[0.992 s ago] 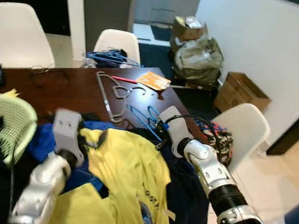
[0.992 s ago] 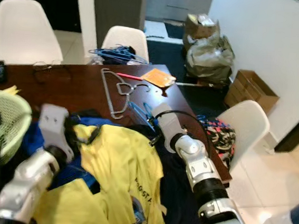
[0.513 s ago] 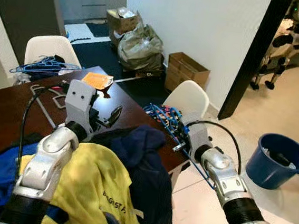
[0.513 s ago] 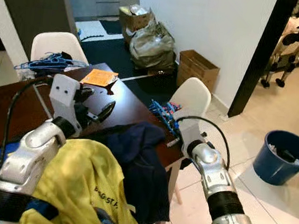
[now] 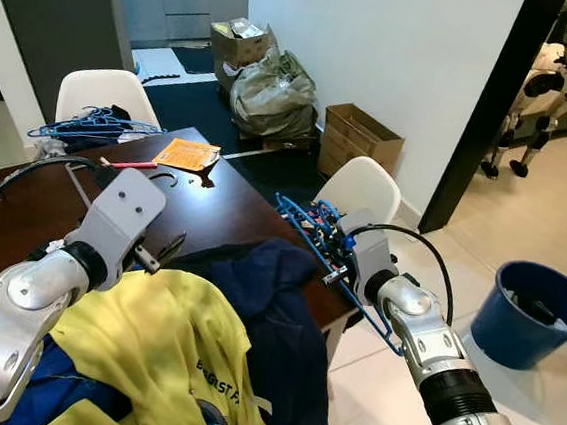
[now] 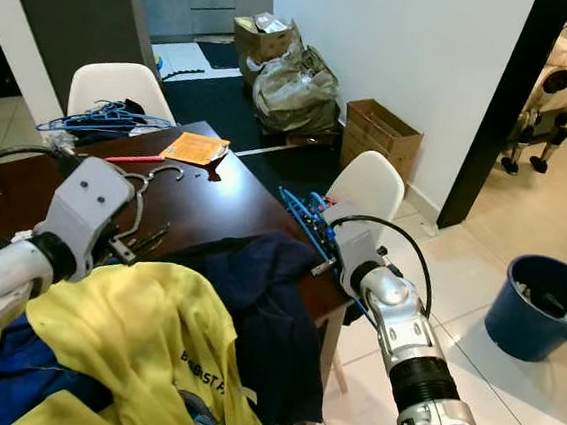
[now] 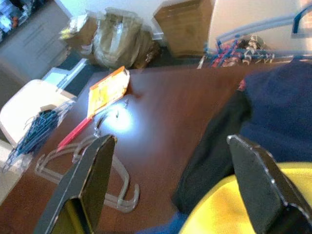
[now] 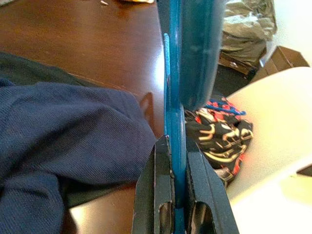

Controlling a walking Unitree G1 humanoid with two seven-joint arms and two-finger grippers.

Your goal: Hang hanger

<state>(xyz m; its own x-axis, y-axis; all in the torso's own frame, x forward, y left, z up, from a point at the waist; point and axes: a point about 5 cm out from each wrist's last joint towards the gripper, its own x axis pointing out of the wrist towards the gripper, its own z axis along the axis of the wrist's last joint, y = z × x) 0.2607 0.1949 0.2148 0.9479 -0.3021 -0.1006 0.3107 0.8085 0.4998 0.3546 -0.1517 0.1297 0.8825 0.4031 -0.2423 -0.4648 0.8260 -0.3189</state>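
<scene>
Dark wood table [image 5: 214, 206] at centre, glossy, catching a glare spot. White shell chairs: one [image 5: 102, 95] at 11 o'clock, one [image 5: 364, 188] at 2 o'clock by the table corner. White wall [image 5: 379, 51] at 1 o'clock; cardboard box [image 5: 359, 134] and stuffed bags [image 5: 270, 91] at its foot. Pale tiled floor [image 5: 551, 248]; blue bucket [image 5: 533, 312] at 3 o'clock. Grey drawers [image 5: 178, 1] at 12 o'clock.
</scene>
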